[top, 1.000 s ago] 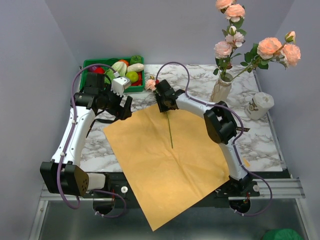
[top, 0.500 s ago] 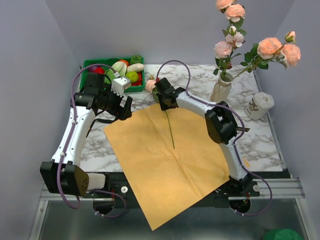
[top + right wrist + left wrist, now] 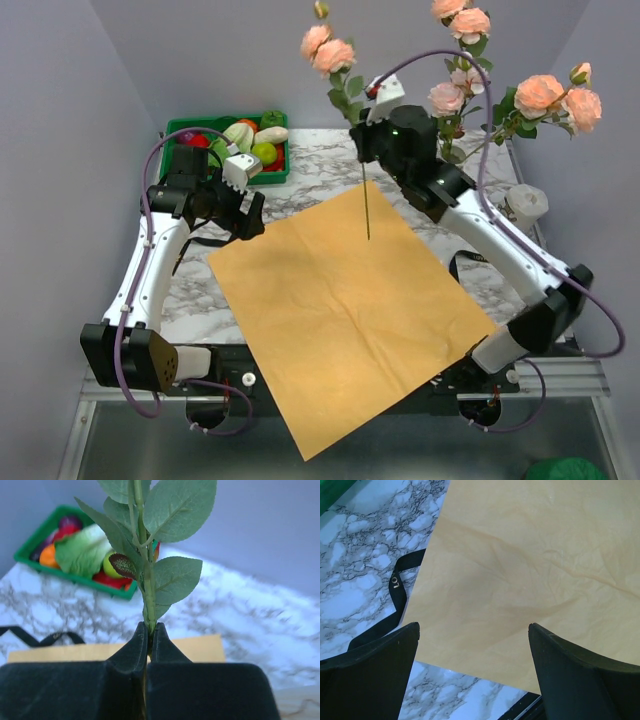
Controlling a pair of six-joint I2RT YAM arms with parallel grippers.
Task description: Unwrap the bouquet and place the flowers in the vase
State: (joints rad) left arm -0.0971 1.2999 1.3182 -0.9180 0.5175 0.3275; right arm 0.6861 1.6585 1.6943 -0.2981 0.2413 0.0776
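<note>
**Last loose rose is up, stem vertical, ready for the vase**

Grey-walled booth, marble table (image 3: 318,165), flat orange-yellow paper sheet (image 3: 345,320) covering the middle and hanging over the near edge.

- Unwrap looks done. The sheet lies open and the black ribbon (image 3: 395,600) is off it, on the marble at 9 o'clock, running up to the sheet's left edge.
- Your right gripper (image 3: 150,632) is pinched tight on the rose stem (image 3: 367,210) just under the lowest leaves, at about 12 o'clock. The blooms (image 3: 333,55) point up and the bare end hangs down over the sheet's far corner.
- I'd judge that grip deliberate: a plumb stem with a long free tail can drop straight into a narrow mouth.
- Your left gripper (image 3: 474,630) hangs at 9 o'clock over the sheet's left edge, jaws wide apart and holding nothing. It's clear of the right arm's route there.
- The right arm mostly hides the vase body. The roses in it (image 3: 545,92) fan out at 1 o'clock, and the stem you hold is just left of them.
- I see no other stems on the paper, so this is probably the last one.
- Watch the white pot (image 3: 522,205) at 2 o'clock and the green tray (image 3: 272,178) of plastic produce at 11. Neither is your target.
- The risk I'd expect is the tail catching the seated roses on the way in.
</note>
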